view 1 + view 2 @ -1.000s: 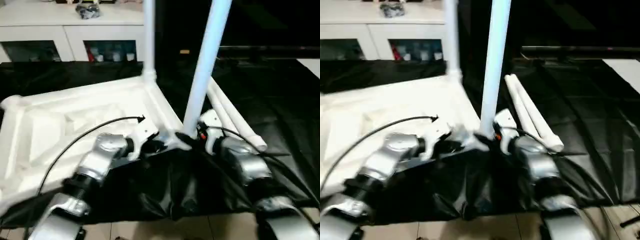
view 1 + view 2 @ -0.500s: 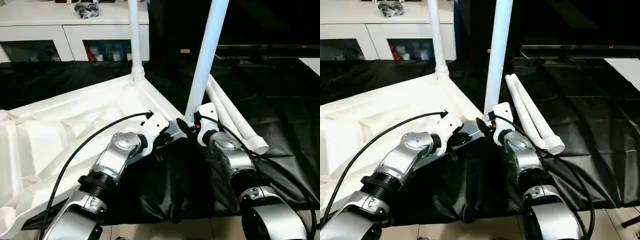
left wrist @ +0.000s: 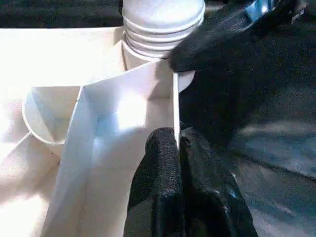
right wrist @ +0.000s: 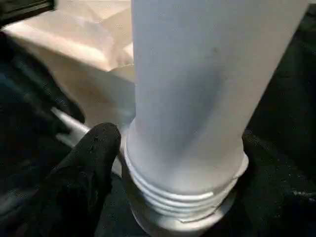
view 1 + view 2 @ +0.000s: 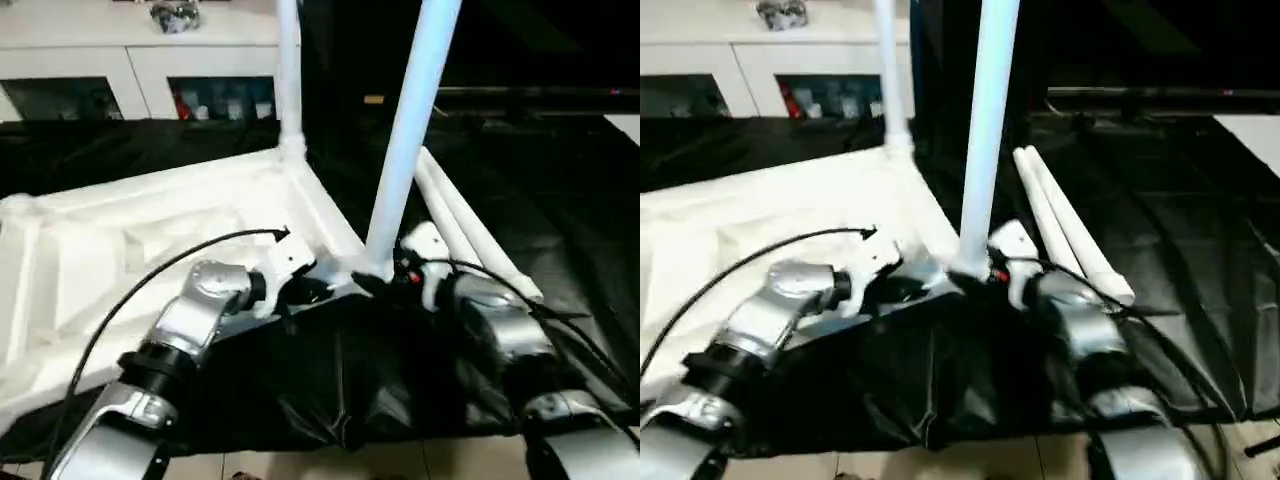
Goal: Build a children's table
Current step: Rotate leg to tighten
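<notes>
The white children's table top lies upside down, ribbed side up, on the black cover. One leg stands upright in the far corner socket. A second leg stands in the near corner socket, its threaded end seated there. My left gripper is shut on the top's thin rim just beside that socket. My right gripper is open astride the near leg's base, with one finger close beside the threads. Two loose legs lie on the cover to the right.
A white cabinet with glass doors stands behind the table. The black cover stretches to the right of the loose legs and hangs bunched over the front edge. Floor tiles show below it.
The head views have shifted and tilted. Both grippers stay at the near corner. The right gripper's fingers have spread a little wider around the leg's base.
</notes>
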`<state>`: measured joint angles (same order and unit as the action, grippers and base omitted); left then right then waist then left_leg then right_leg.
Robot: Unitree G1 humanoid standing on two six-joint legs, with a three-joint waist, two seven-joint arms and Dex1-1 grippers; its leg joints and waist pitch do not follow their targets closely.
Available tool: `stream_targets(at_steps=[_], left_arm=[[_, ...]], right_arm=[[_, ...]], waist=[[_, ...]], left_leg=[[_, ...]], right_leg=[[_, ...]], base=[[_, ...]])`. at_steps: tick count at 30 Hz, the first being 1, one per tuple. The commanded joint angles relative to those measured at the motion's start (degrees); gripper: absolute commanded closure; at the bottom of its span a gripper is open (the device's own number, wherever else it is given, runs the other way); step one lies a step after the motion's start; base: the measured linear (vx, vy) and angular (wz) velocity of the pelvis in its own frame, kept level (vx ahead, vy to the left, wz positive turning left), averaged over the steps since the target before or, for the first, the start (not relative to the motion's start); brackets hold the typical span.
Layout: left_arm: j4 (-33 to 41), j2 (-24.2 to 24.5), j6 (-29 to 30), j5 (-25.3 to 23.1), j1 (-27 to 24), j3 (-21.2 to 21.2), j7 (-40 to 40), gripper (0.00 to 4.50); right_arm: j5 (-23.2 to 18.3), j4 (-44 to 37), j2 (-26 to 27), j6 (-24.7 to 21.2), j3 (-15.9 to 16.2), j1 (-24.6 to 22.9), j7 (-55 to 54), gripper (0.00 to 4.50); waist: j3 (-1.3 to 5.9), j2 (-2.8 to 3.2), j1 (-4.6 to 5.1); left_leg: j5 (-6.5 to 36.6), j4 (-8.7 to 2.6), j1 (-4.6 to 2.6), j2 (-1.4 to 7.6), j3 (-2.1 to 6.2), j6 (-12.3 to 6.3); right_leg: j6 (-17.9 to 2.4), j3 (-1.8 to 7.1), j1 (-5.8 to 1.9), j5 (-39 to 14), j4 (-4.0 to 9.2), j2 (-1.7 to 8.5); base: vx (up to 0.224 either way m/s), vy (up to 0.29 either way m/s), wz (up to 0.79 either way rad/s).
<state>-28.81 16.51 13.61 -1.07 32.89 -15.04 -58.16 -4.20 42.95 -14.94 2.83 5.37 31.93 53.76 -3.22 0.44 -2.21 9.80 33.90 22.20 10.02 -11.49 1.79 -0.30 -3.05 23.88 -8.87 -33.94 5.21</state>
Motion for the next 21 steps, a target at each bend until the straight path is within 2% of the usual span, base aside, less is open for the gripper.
stream_targets(at_steps=[1,2,4,11,15,19,21], left_arm=[[1.38,-0.61,-1.28,0.94,1.05,-1.26,-1.53,4.5],[1.24,0.02,-1.34,1.02,1.11,-1.47,-2.79,4.5],[1.11,0.86,-1.5,1.23,1.17,-1.71,-4.56,4.5],[1.84,2.78,-1.44,1.84,0.86,-2.15,-8.51,4.5],[1.89,3.19,-1.65,1.96,0.76,-2.2,-9.2,4.5],[2.07,3.14,-1.65,1.89,0.56,-2.03,-8.75,4.5],[1.73,2.21,-1.71,1.46,0.5,-1.38,-6.1,4.5]], right_arm=[[-1.3,-4.21,1.11,-0.58,5.58,-1.27,8.59,0.81],[-1.7,-5.42,0.34,-1.0,6.23,-1.9,10.69,0.97],[-2.36,-7.0,-0.52,-2.13,6.93,-2.57,13.4,1.16],[-2.63,-10.03,-1.42,-3.85,7.48,-3.75,16.61,1.65],[-2.72,-11.69,-1.82,-5.01,7.69,-4.29,17.01,1.72],[-2.48,-11.77,-1.52,-5.45,7.48,-4.3,16.62,1.73],[-1.67,-10.64,-0.33,-5.61,6.62,-4.05,13.6,1.73]], waist=[[3.82,-0.22,-0.11],[3.84,-0.12,-0.36],[3.73,-0.16,-0.53],[3.67,-0.2,-0.62],[3.68,-0.33,-0.63],[3.78,-0.34,-0.64],[3.72,-0.3,-0.61]], left_leg=[[17.19,-4.21,-1.26,3.18,1.29,-2.99],[17.41,-4.25,-1.3,3.13,1.38,-2.91],[18.06,-4.31,-1.33,3.25,1.32,-2.67],[19.2,-4.44,-1.43,3.23,1.5,-1.48],[18.72,-4.48,-1.39,3.24,1.55,-1.44],[17.69,-4.4,-1.29,3.23,1.49,-1.67],[17.89,-4.41,-1.32,3.22,1.48,-1.68]], right_leg=[[-13.69,2.13,-2.58,-16.98,4.13,3.06],[-13.37,2.01,-2.74,-17.69,4.22,2.99],[-13.01,2.07,-2.58,-19.03,4.29,3.03],[-12.29,2.11,-2.38,-21.7,4.52,3.18],[-12.06,2.15,-2.4,-21.51,4.45,3.16],[-12.73,2.16,-2.5,-19.77,4.29,3.21],[-12.75,2.13,-2.48,-20.02,4.32,3.2]], base=[[0.0,0.0,0.0],[0.0,0.0,0.0],[0.0,0.0,0.0],[0.0,0.0,0.0],[0.0,0.0,0.0],[0.0,0.0,0.0],[0.0,0.0,0.0]])
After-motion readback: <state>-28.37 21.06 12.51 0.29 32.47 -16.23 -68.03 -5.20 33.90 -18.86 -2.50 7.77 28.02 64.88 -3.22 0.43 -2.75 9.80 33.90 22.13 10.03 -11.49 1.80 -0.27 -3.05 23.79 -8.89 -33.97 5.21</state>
